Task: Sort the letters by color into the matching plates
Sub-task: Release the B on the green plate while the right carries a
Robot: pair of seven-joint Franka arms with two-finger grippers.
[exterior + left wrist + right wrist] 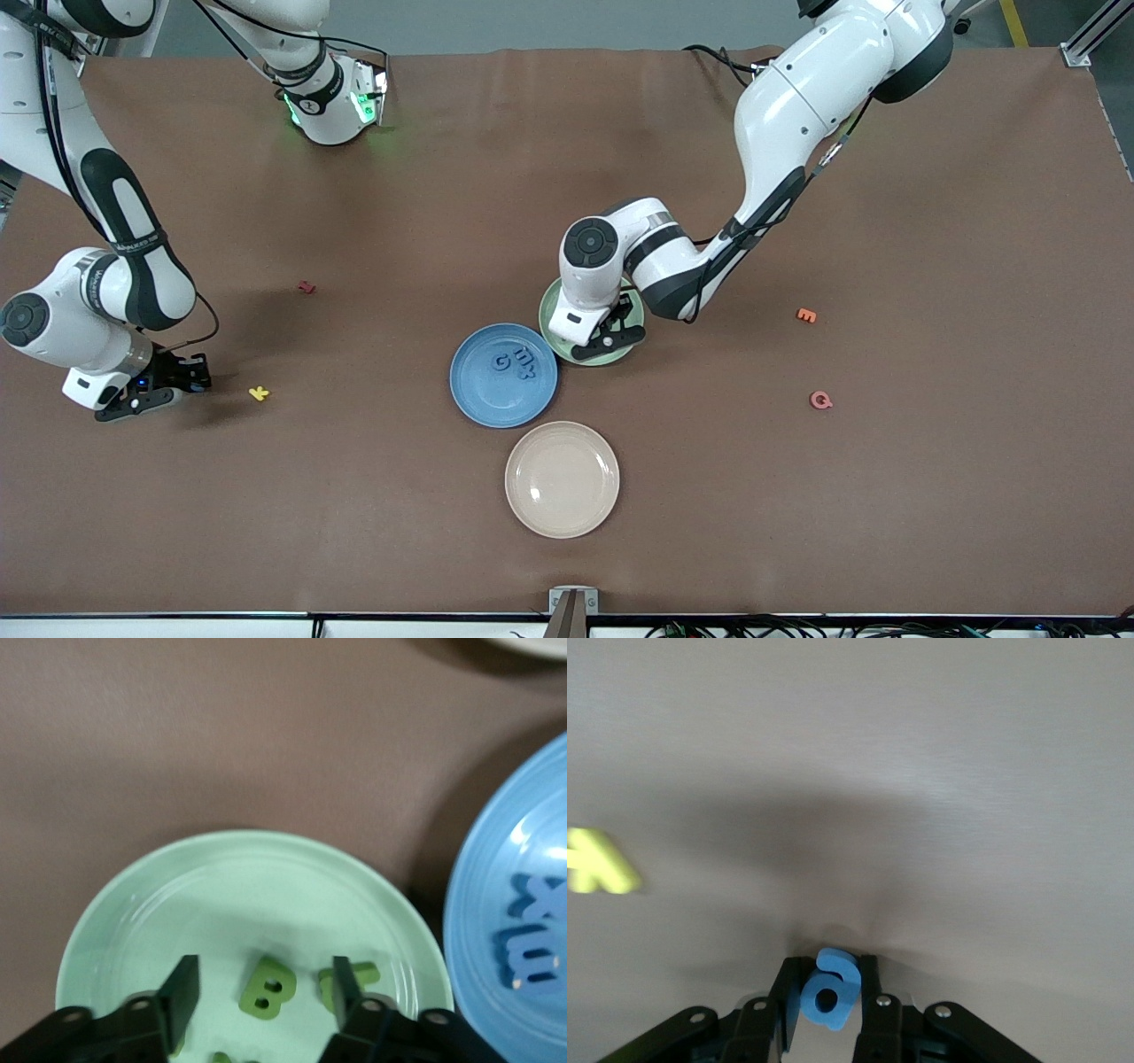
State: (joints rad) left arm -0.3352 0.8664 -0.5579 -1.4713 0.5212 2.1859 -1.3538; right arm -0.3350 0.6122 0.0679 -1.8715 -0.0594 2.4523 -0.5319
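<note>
A green letter B (267,989) lies flat in the pale green plate (221,877), right under the left gripper (266,992), whose fingers (182,988) stand apart on either side of it and hold nothing. Another green letter (353,978) lies just beside the B, partly hidden by one finger, and bits of more green show at the edge of the left wrist view.

The green plate touches or nearly touches the blue plate (503,375), which lies nearer to the front camera and a little toward the right arm's end of the desk (930,487). In the blue plate lie blue letters (525,365), three as far as I can count, close together. The cream plate (562,479) sits nearer still to the front camera, just beside the blue one.

At the right arm's end of the desk, the right gripper (826,997) is low over the desk, its fingers (788,997) pinched shut on a blue letter (829,988). A yellow letter (259,392) lies on the desk near it, and a red letter (306,287) lies farther from the front camera than the yellow one.

Toward the left arm's end lie an orange letter (806,315) and, nearer to the front camera, a pink letter (821,400), well apart from the plates.
</note>
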